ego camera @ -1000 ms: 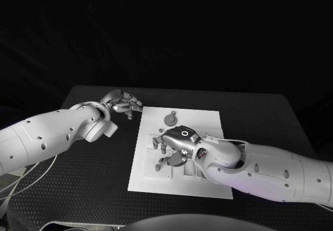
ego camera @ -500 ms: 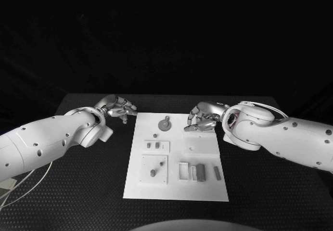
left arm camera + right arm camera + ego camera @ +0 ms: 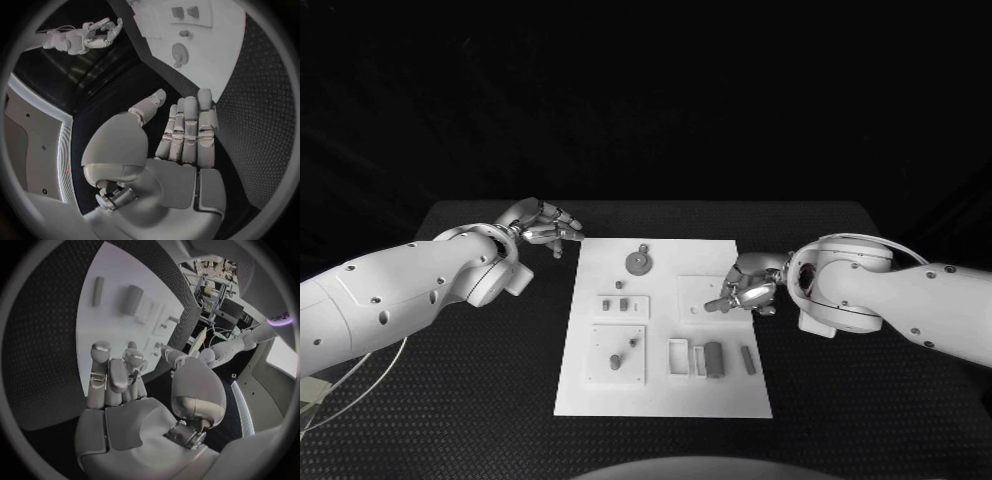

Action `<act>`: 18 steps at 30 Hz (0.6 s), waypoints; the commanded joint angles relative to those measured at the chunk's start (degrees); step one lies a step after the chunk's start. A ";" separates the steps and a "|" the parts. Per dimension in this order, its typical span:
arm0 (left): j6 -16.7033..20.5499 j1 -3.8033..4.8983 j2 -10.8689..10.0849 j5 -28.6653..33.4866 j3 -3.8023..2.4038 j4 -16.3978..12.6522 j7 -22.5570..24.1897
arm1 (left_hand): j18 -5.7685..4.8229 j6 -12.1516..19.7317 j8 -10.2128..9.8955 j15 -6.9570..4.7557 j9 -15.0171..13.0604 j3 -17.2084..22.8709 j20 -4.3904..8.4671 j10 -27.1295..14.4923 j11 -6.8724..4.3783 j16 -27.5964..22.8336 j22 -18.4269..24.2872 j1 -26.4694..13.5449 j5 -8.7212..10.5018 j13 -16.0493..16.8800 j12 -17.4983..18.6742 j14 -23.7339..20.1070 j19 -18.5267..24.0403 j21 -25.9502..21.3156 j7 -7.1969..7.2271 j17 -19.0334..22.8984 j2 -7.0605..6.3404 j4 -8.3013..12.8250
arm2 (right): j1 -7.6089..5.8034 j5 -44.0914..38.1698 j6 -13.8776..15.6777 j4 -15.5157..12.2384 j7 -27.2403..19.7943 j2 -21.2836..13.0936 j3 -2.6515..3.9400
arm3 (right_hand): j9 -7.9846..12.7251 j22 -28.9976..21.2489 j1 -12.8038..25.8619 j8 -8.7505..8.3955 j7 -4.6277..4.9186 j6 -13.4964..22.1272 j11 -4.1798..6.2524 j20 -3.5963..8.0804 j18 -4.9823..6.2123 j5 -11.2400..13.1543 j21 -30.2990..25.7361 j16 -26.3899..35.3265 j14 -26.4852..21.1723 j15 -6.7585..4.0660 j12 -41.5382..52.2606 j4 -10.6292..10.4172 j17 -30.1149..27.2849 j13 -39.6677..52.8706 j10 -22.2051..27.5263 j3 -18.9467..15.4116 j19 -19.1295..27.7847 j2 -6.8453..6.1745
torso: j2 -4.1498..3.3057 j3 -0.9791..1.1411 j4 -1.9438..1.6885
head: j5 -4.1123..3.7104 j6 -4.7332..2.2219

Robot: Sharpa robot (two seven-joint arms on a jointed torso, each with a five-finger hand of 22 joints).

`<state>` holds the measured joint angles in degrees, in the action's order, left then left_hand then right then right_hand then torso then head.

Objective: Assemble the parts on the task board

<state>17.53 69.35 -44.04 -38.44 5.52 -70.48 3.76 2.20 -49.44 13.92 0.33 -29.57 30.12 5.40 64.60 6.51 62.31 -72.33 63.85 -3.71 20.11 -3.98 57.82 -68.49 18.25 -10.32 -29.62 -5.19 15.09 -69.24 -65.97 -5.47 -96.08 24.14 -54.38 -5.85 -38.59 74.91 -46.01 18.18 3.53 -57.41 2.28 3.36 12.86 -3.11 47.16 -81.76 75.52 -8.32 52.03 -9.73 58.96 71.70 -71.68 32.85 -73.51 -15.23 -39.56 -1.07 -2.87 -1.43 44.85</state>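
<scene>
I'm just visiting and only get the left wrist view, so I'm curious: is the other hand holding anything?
Observer: No. The right wrist view shows the right hand with nothing in its palm.
Operator: Where is it over the table?
Observer: In the head view it is at the right edge of the board, about halfway along.
Operator: Are there parts besides the round part I see?
Observer: Yes. The head view shows dark bars lying near the board's near right corner.
</scene>
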 commanded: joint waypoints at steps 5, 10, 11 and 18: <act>-0.76 -0.03 0.34 0.69 0.17 0.10 0.44 | 3.83 0.18 0.36 -0.04 0.08 -0.10 -0.03 -0.49 0.11 -0.34 -0.10 -0.63 0.35 0.06 0.01 0.13 -0.21 -0.35 -0.35 -0.07 0.03 -0.44 | 0.04 -3.76 -5.68 -0.70 4.05 0.04 -3.58 | -0.62 1.34 1.49 0.50 0.13 -1.82 0.47 0.59 2.14 0.30 1.10 -1.00 0.68 -0.49 2.24 -2.87 1.83 1.81 -0.86 -0.40 0.16 -0.39 | 0.05 -0.14 0.05 | -0.44 -0.21; -0.87 -0.06 0.32 0.82 0.23 0.10 0.43 | 3.83 0.22 0.35 -0.04 0.10 -0.12 -0.03 -0.51 0.11 -0.35 -0.11 -0.75 0.35 0.06 0.01 0.13 -0.21 -0.39 -0.37 -0.08 0.07 -0.55 | 0.58 -3.61 -5.71 -0.02 4.29 0.83 -4.57 | -0.82 1.32 2.23 0.44 0.05 -1.98 0.55 0.63 2.14 0.29 1.40 -1.13 0.69 -0.57 2.74 -4.50 2.12 2.27 -0.98 -0.96 0.36 -1.12 | 0.04 -0.14 -0.06 | -0.75 -0.15; -0.88 -0.06 0.32 0.82 0.24 0.10 0.40 | 3.84 0.24 0.35 -0.04 0.11 -0.12 -0.03 -0.52 0.12 -0.35 -0.12 -0.79 0.35 0.06 0.01 0.14 -0.21 -0.39 -0.37 -0.09 0.09 -0.59 | 0.68 -3.56 -5.74 0.07 4.32 0.94 -4.62 | -0.85 1.33 2.23 0.44 0.04 -2.00 0.56 0.64 2.14 0.29 1.46 -1.16 0.71 -0.58 2.82 -4.65 2.19 2.33 -1.02 -1.06 0.37 -1.07 | 0.03 -0.15 -0.08 | -0.79 -0.07; -0.87 -0.06 0.28 0.83 0.25 -0.01 0.39 | 3.85 0.28 0.36 -0.03 0.14 -0.17 -0.03 -0.56 0.12 -0.36 -0.16 -1.01 0.35 0.06 0.02 0.13 -0.23 -0.44 -0.39 -0.11 0.14 -0.79 | 2.43 -2.37 -3.91 1.46 4.48 3.08 -5.23 | -1.02 1.32 2.05 0.36 -0.01 -2.08 0.61 0.70 2.14 0.29 1.77 -1.27 0.75 -0.62 3.05 -5.58 2.41 2.57 -1.12 -1.50 0.48 -0.77 | -0.10 -0.25 -0.04 | -0.92 0.07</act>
<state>17.34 69.27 -43.90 -38.08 5.80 -70.32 3.74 2.19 -49.22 13.92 0.34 -29.52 29.94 5.39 64.45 6.64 62.31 -72.43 63.36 -3.71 20.10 -3.98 57.81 -68.49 18.02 -10.43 -29.67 -5.18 14.59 -67.14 -67.72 -9.33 -94.87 28.03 -51.62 -11.04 -39.52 74.91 -44.17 18.49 2.72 -58.25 2.98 3.78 13.26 -3.11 48.68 -82.65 76.04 -8.77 54.97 -14.98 61.33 74.21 -72.41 31.31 -73.08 -16.55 -39.61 -1.28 -2.93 -2.33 44.84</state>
